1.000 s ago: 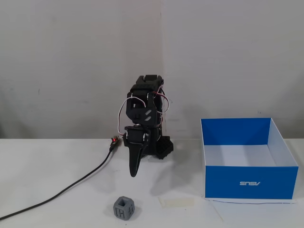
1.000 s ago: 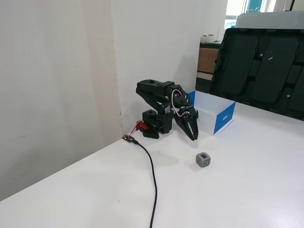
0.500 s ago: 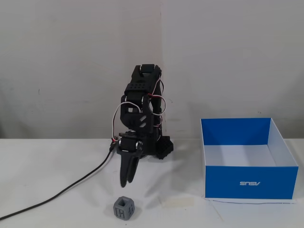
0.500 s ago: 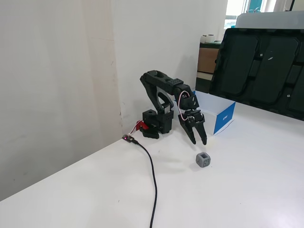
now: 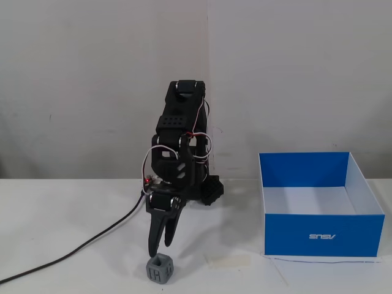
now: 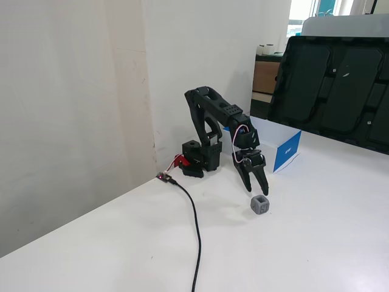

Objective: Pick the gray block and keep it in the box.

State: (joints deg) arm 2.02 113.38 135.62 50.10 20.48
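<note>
On the left a black cable [image 5: 73, 248] snakes across the white bench [image 5: 61, 208] toward the base of the arm; in the side-on fixed view the same cable [image 6: 196, 231] ends at a small plug with a red part just beside the black base. The arm [image 5: 179, 147] itself is black, with white and red wires looping along its upper joints, and it stands close to a plain off-white wall [image 5: 92, 79]. It bends forward and down, so that the jaws [image 5: 158, 248] hang just above the gray block [image 5: 159, 268]. In the side-on view the jaws [image 6: 258, 191] stand parted a little, two dark fingers spread in a narrow V, gripping nothing, their tips just over the gray block [image 6: 260, 204]. The block sits on the bench near the front edge of the front-on view, a small cube with clipped corners and square recesses on its faces.

A little right of it a pale strip of tape [image 5: 226, 261] lies flat on the surface. Farther right, well apart from the block, stands the box [image 5: 324, 236], its front and back walls bright blue, its sides and floor white, open at the top. Its front wall bears small white lettering that looks like "ASUS" turned upside down. In the side-on view the box [image 6: 285, 152] sits behind the arm, and beyond it a large black moulded tray [image 6: 331, 85] leans upright, with a bright window at the top right corner.
</note>
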